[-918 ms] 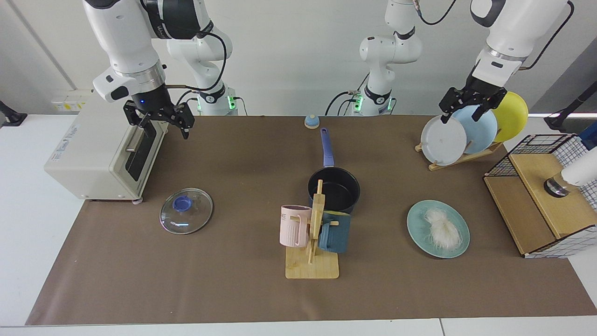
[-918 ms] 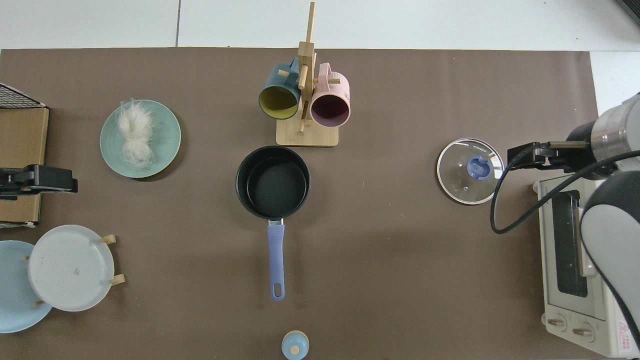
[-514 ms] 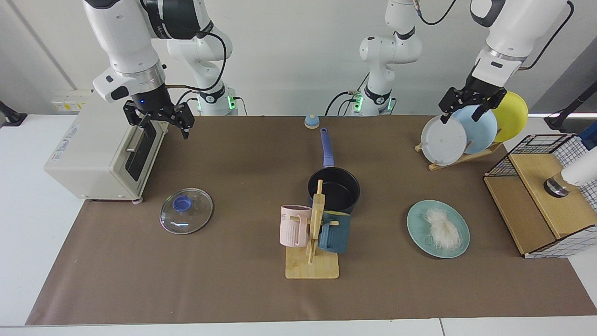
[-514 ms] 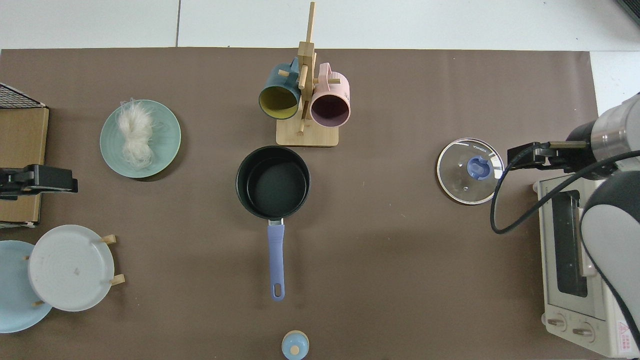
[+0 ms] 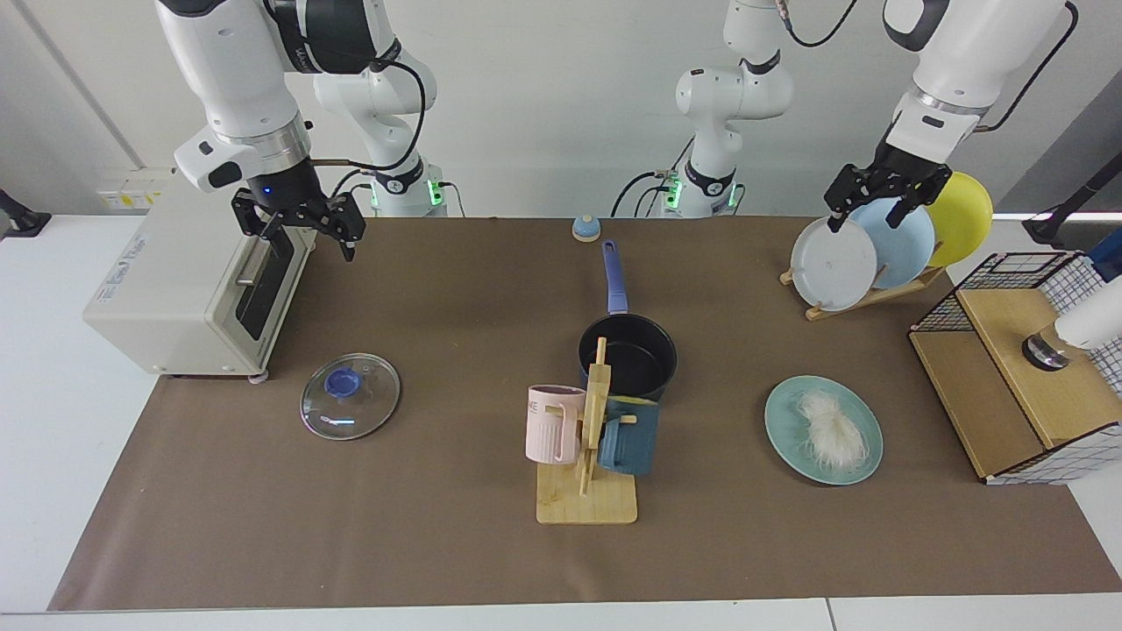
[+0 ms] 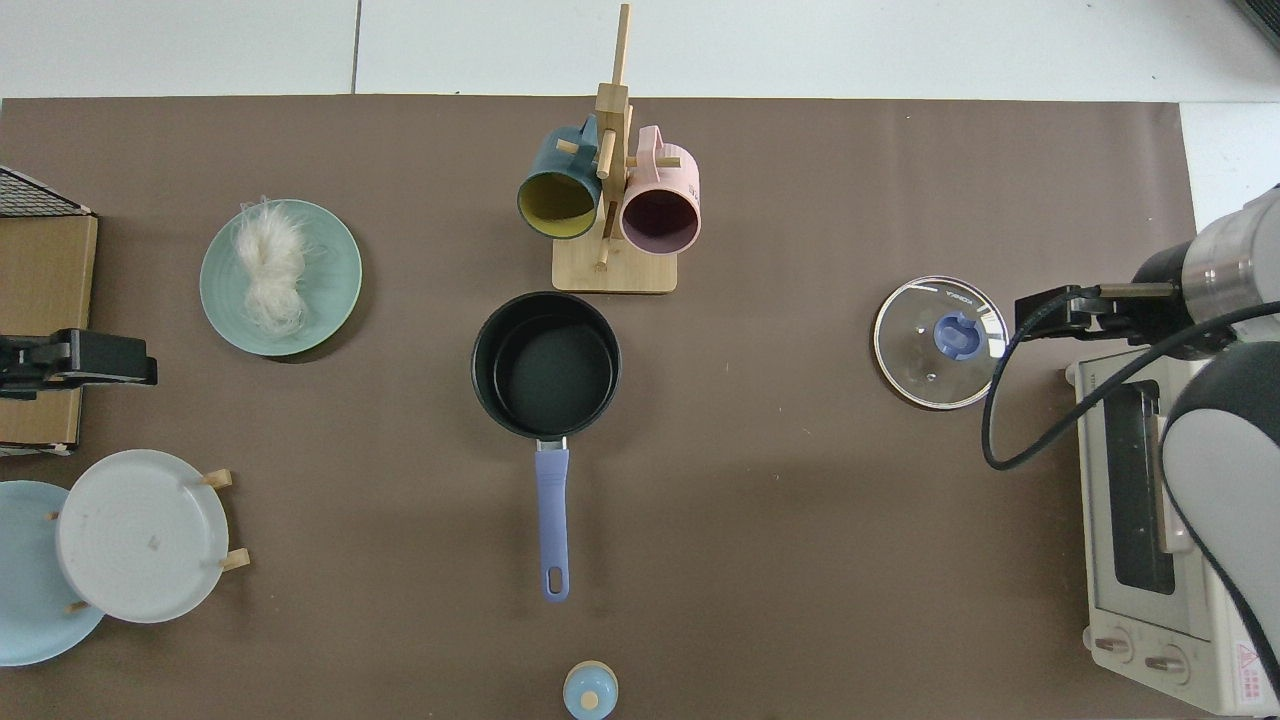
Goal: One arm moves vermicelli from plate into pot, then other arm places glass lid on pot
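Facing view
Writing: the toaster oven (image 5: 188, 280) is carrying a label on its top, too small to read; the pink mug (image 5: 553, 424) is showing letters ending in "E".
Right hand (image 5: 300, 230): hanging above the far left of the tabletop (image 5: 438, 543), just over the toaster oven's front, fingers spread and grasping nothing.
Left hand (image 5: 881, 203): hanging at the far right before the plate rack (image 5: 863, 300), fingers spread, empty.
Pot (image 5: 628, 355): sitting mid-tabletop, its inside bare, its blue handle pointing to the far side.
Plate (image 5: 824, 429): lying right of the pot, well apart from it, carrying the vermicelli (image 5: 829, 430).
Glass lid (image 5: 351, 395): lying flat at the left, near the toaster oven.
Mug stand (image 5: 589, 473): standing just near of the pot, holding the pink mug and a dark teal mug (image 5: 628, 436).

Top view
Writing: the glass lid (image 6: 941, 342) is bearing a small printed word by its rim, not readable.
Right hand (image 6: 1050, 312): reaching in from the right edge, just beside the lid; its fingers are hard to make out here.
Left hand (image 6: 90, 358): poking in at the left edge, below the plate (image 6: 335, 290).
Vermicelli (image 6: 270, 270): resting across the plate's middle.
Pot (image 6: 546, 365): holding nothing.
Bell (image 6: 590, 690): sitting at the bottom edge, beyond the pot handle's tip.
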`<state>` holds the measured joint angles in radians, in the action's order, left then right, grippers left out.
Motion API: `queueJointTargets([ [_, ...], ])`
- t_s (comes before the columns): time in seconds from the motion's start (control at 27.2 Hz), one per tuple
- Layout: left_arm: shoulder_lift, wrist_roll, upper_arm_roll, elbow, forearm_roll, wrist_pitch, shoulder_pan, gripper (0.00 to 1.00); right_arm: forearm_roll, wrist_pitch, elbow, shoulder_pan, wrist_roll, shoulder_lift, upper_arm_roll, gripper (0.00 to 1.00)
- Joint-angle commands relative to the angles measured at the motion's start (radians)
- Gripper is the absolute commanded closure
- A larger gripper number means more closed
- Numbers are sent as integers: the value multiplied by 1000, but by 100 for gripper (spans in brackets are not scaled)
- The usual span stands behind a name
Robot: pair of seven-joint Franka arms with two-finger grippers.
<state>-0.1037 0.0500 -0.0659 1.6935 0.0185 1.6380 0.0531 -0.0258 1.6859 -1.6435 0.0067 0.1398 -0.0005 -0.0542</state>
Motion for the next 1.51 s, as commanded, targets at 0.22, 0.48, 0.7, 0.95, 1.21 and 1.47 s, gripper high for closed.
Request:
queueJointTargets([
  [0.22, 71, -4, -29, 6, -12, 175, 5, 0, -9, -3, 10, -8, -54, 5, 1, 0],
  [0.48, 209, 19, -31, 0, -9, 308, 5, 0, -13, -15, 25, -10, -57, 19, -1, 0],
  [0.7, 308, 73, -29, 5, -2, 445, -7, 0, -25, -37, 163, -13, -58, 146, 1, 1],
  [0.95, 440, 76, -29, -5, 1, 551, -18, 0, -34, -40, 358, -11, -72, 347, 0, 1],
  [1.21, 561, 134, -23, -67, 1, 631, -21, 0, -31, 58, 354, -19, -72, 450, 1, 1],
  [1.47, 613, 146, -22, -66, 4, 732, -22, 0, -29, 315, 141, -7, -54, 461, 1, 1],
])
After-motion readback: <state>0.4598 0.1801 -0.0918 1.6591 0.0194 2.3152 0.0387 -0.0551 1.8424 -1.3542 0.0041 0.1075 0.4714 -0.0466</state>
